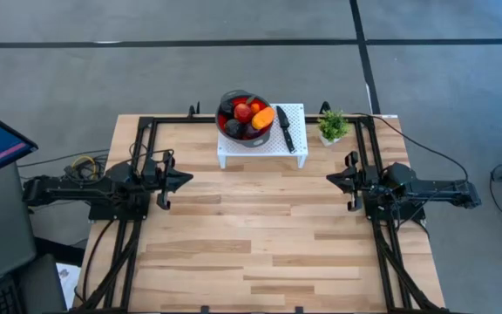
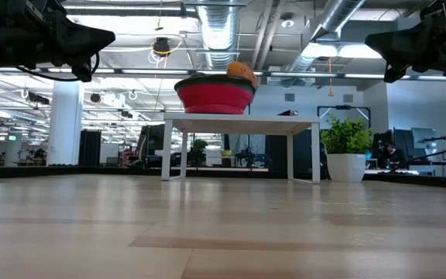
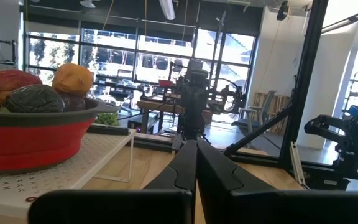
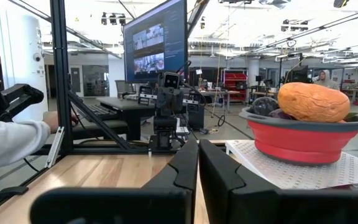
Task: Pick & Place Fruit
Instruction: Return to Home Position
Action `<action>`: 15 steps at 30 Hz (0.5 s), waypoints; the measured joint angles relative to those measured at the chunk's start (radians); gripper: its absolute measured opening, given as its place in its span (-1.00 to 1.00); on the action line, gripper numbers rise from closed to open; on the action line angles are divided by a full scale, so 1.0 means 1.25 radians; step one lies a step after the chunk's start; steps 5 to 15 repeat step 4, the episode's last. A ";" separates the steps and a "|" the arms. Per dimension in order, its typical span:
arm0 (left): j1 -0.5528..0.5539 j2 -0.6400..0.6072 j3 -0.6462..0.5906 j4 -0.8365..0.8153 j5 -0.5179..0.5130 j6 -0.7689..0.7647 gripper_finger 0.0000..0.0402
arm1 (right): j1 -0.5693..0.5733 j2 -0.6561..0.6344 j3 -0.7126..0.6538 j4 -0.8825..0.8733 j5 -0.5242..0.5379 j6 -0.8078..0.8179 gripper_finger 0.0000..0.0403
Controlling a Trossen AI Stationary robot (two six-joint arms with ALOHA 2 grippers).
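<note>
My left gripper [image 1: 187, 179]: raised over the left side of the table [image 1: 260, 235], pointing across it toward the other arm; fingers closed together, holding nothing.
My right gripper [image 1: 330, 180]: raised over the right side, facing the left one, well apart from it; fingers pressed together, nothing between them.
Shelf [image 1: 294, 112]: white, perforated, standing on legs at the far middle of the table.
Bowl [image 1: 244, 139]: red with a grey rim, on the left part of the shelf.
Fruit [image 1: 243, 112]: all in the bowl, heaped above the rim; dark plums and red balls packed together.
Orange piece [image 1: 264, 117]: largest one, on top at the bowl's right side; its long axis seems to run slantwise, near-left to far-right, though the high view is coarse here.
Knife [image 1: 286, 129]: flat on the shelf just right of the bowl, long axis near to far, slightly slanted.
Plant [image 1: 333, 126]: on the table, right of the shelf.
Beyond the table: a person's white sleeve [image 4: 11, 142] in the right wrist view.
</note>
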 joint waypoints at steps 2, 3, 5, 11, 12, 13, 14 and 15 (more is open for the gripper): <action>0.000 0.000 0.000 0.000 0.000 0.000 -0.99 | 0.000 0.000 0.000 0.000 0.000 0.000 -0.95; 0.000 0.000 0.000 0.000 0.000 0.000 -0.99 | 0.000 0.000 0.000 0.000 0.000 0.000 -0.95; 0.000 0.000 0.000 0.000 0.000 0.000 -0.99 | 0.000 0.000 0.000 0.000 0.000 0.000 -0.95; 0.000 0.000 0.000 0.000 0.000 0.000 -0.99 | 0.000 0.000 0.000 0.000 0.000 0.000 -0.95; 0.000 0.000 0.000 0.000 0.000 0.000 -0.99 | 0.000 0.000 0.000 0.000 0.000 0.000 -0.95; 0.000 0.000 0.000 0.000 0.000 0.000 -0.99 | 0.000 0.000 0.000 0.000 0.000 0.000 -0.95; 0.000 0.000 0.000 0.000 0.000 0.000 -0.99 | 0.000 0.000 0.000 0.000 0.000 0.000 -0.95; 0.000 0.000 0.000 0.000 0.000 0.000 -0.99 | 0.000 0.000 0.000 0.000 0.000 0.000 -0.95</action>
